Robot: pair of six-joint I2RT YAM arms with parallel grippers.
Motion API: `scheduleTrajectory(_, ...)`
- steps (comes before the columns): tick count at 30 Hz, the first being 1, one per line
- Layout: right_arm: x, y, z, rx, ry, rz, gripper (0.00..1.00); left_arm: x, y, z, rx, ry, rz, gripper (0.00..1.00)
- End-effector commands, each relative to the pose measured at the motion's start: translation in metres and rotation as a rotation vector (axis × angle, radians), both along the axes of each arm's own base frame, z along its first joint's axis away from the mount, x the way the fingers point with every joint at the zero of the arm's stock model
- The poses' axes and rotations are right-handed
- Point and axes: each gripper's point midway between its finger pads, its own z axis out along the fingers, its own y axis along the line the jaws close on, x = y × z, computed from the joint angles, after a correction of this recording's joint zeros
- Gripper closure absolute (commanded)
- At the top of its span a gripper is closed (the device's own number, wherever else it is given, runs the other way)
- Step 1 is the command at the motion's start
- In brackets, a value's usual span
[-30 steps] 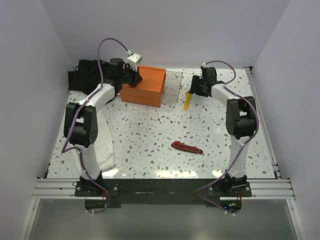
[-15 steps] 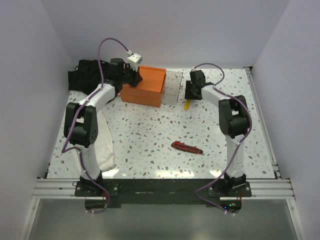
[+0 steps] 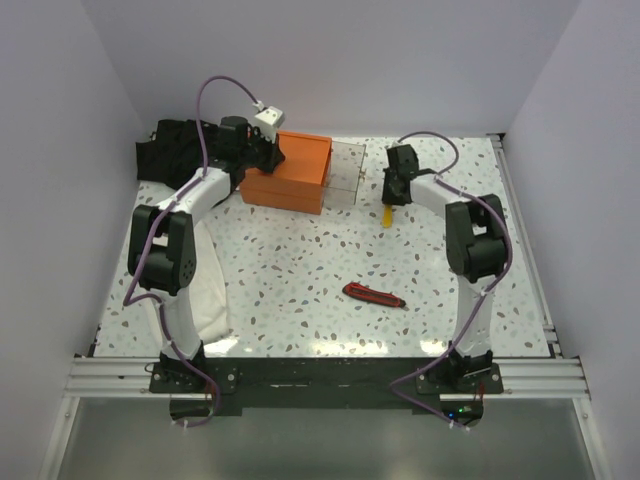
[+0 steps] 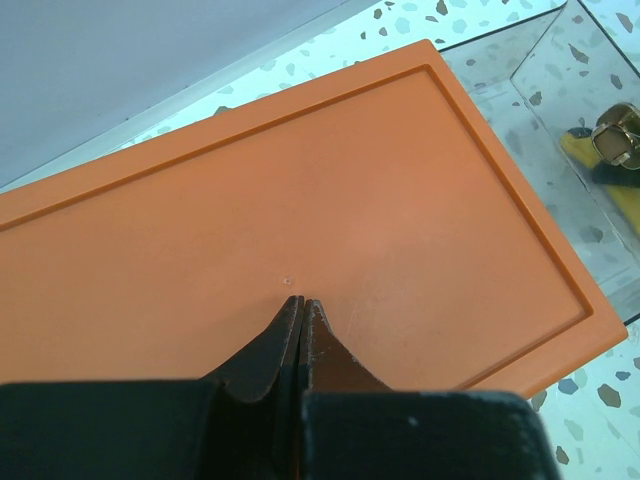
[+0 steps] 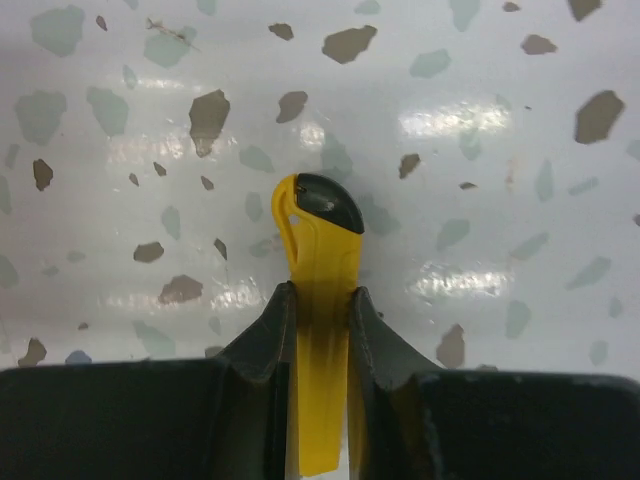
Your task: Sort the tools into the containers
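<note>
Red-and-black utility knife (image 3: 374, 294) lay loose on the table (image 3: 300, 250), lower centre of the top view. Above it and right, the right end effector (image 5: 318, 300) was clamped on the yellow utility knife (image 5: 320, 245), whose long axis ran down-frame from the grip. The clear tray (image 3: 345, 172) sat just upper left of that knife, nearest the right arm. Farthest, the left end effector (image 4: 302, 308) was shut, empty, over the orange box (image 4: 300, 180).
</note>
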Motion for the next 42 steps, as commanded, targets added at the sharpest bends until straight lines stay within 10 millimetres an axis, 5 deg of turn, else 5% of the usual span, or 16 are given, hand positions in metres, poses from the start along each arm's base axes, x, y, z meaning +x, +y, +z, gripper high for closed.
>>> scheduleTrajectory(1, 0.012, -0.012, 0.104, 0.08, -0.189, -0.034, 1.0, -0.022, -0.001, -0.045, 0.049, 0.14, -0.002, 1.0)
scheduleTrajectory(2, 0.015, -0.009, 0.139, 0.105, -0.264, -0.024, 1.0, -0.021, -0.002, -0.044, 0.044, 0.14, -0.004, 1.0)
scheduleTrajectory(6, 0.017, 0.018, 0.213, 0.268, -0.424, 0.061, 1.0, -0.021, -0.009, -0.038, 0.037, 0.13, -0.017, 1.0)
scheduleTrajectory(8, 0.015, 0.045, 0.24, 0.398, -0.475, 0.17, 1.0, -0.02, -0.013, -0.036, 0.033, 0.126, -0.021, 1.0)
scheduleTrajectory(11, 0.015, 0.067, 0.248, 0.528, -0.481, 0.203, 1.0, -0.02, -0.016, -0.036, 0.032, 0.126, -0.029, 1.0)
scheduleTrajectory(19, 0.024, 0.118, 0.208, 0.591, -0.376, 0.265, 1.0, -0.024, -0.023, -0.032, 0.082, 0.089, -0.045, 1.0)
scheduleTrajectory(24, 0.035, 0.136, 0.207, 0.615, -0.385, 0.284, 1.0, -0.027, -0.022, -0.031, 0.101, 0.081, -0.049, 1.0)
scheduleTrajectory(25, 0.034, 0.138, 0.207, 0.625, -0.379, 0.296, 0.92, -0.029, -0.023, -0.032, 0.103, 0.083, -0.051, 1.0)
scheduleTrajectory(26, 0.034, 0.14, 0.209, 0.63, -0.382, 0.3, 0.72, -0.028, -0.022, -0.031, 0.104, 0.081, -0.049, 1.0)
scheduleTrajectory(28, 0.031, 0.138, 0.213, 0.634, -0.381, 0.295, 0.6, -0.029, -0.022, -0.031, 0.104, 0.081, -0.049, 1.0)
scheduleTrajectory(34, -0.004, 0.136, 0.266, 0.59, -0.53, 0.507, 0.49, -0.03, -0.022, -0.034, 0.102, 0.088, -0.054, 1.0)
scheduleTrajectory(37, -0.035, 0.13, 0.277, 0.465, -0.599, 0.687, 0.46, -0.03, -0.024, -0.035, 0.096, 0.091, -0.057, 1.0)
scheduleTrajectory(38, -0.05, 0.126, 0.251, 0.378, -0.573, 0.791, 0.46, -0.031, -0.024, -0.036, 0.095, 0.095, -0.058, 1.0)
scheduleTrajectory(40, -0.085, 0.123, 0.248, 0.298, -0.598, 0.976, 0.46, -0.03, -0.025, -0.035, 0.091, 0.093, -0.063, 1.0)
scheduleTrajectory(41, -0.104, 0.114, 0.21, 0.195, -0.553, 1.091, 0.45, -0.03, -0.025, -0.037, 0.091, 0.097, -0.062, 1.0)
scheduleTrajectory(42, -0.118, 0.111, 0.197, 0.155, -0.544, 1.157, 0.45, -0.029, -0.024, -0.038, 0.091, 0.098, -0.056, 1.0)
